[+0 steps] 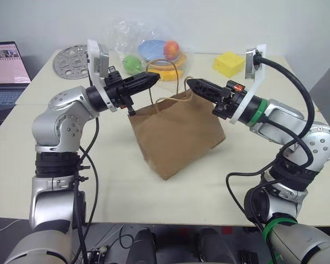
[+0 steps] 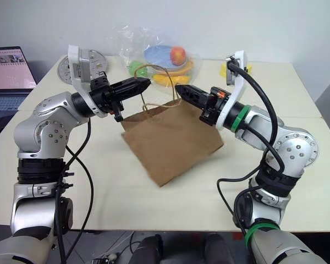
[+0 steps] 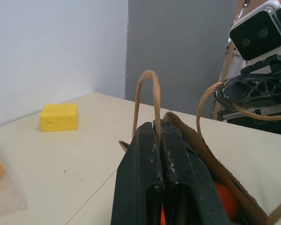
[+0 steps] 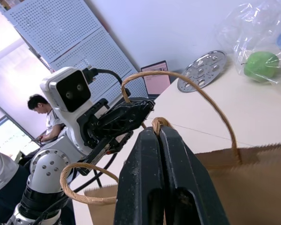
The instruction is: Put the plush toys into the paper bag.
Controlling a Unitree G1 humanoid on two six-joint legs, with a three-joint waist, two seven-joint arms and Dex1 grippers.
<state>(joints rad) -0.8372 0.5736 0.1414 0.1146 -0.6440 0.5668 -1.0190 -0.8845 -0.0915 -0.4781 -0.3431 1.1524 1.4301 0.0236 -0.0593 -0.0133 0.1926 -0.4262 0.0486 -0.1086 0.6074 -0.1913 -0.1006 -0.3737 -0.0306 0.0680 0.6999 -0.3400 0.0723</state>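
The brown paper bag (image 1: 176, 132) hangs tilted above the table between my two arms. My left gripper (image 1: 157, 78) is shut on one twine handle (image 3: 145, 79), which loops up from between its fingers. My right gripper (image 1: 190, 83) is shut on the other handle (image 4: 201, 91). The two gripper tips face each other just above the bag's mouth. Inside the open mouth, in the left wrist view, something orange (image 3: 225, 201) looks like the carrot plush toy. The egg plush toy is hidden.
A clear plastic bag of toy fruit (image 1: 154, 49) lies behind the paper bag. A yellow foam block (image 1: 229, 63) sits at the back right, a metal disc (image 1: 70, 59) at the back left, a laptop (image 1: 8, 71) at far left. A person (image 4: 40, 105) is in the background.
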